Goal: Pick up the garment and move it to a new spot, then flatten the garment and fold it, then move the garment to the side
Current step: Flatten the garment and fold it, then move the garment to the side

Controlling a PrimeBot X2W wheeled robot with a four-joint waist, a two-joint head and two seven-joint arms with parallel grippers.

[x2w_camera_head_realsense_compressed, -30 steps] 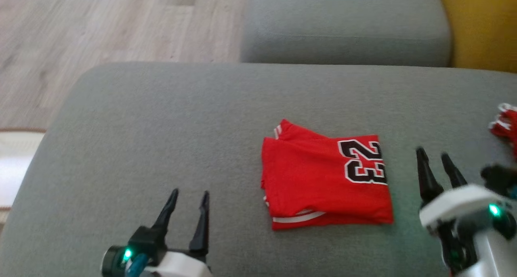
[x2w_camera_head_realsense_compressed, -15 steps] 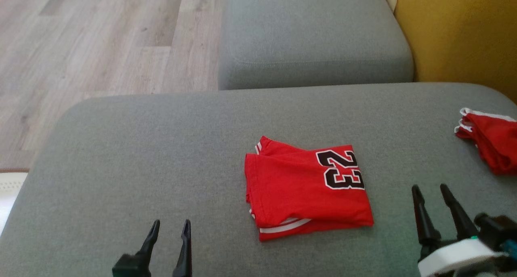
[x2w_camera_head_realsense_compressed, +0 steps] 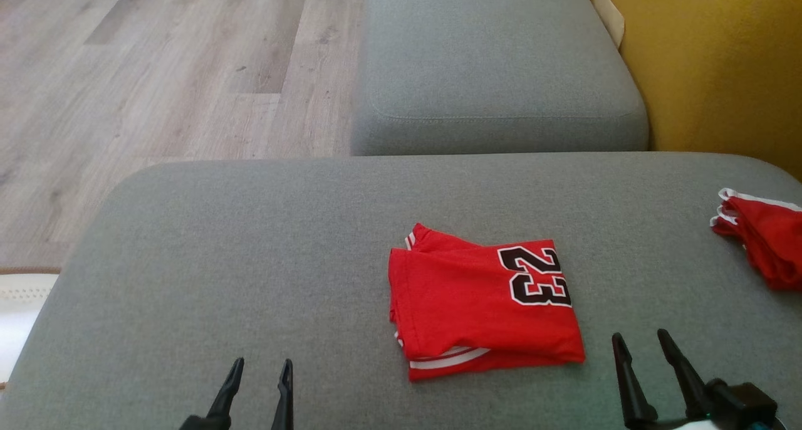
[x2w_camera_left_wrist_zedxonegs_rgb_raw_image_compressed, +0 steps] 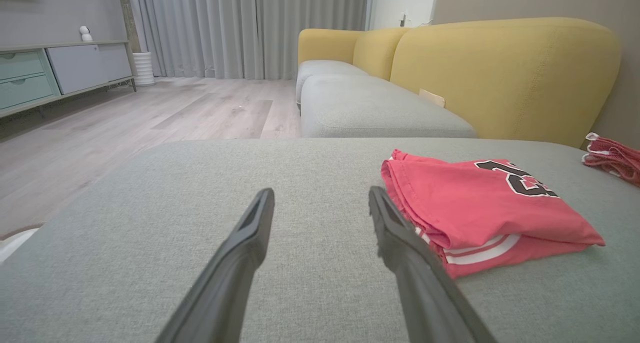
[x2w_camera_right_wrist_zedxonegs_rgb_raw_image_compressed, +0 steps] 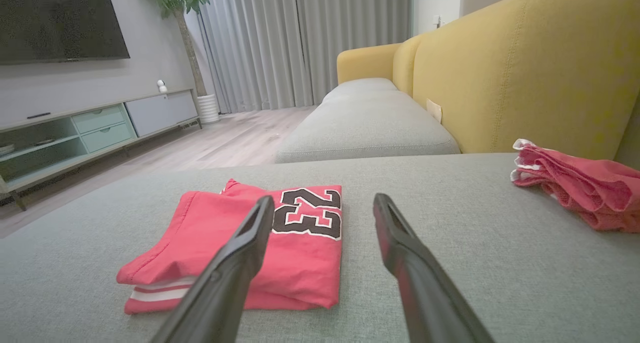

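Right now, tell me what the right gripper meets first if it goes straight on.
Probably bare grey cushion: the right gripper points just past the numbered edge of the folded jersey. Depth is unclear.

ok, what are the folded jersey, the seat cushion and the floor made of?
Folded red jersey: thin matte knit, probably polyester; soft creased edges, applied 23. Seat cushion: grey woven upholstery, visible coarse weave. Floor: pale wood-look planks, laminate or wood; grain and plank seams.
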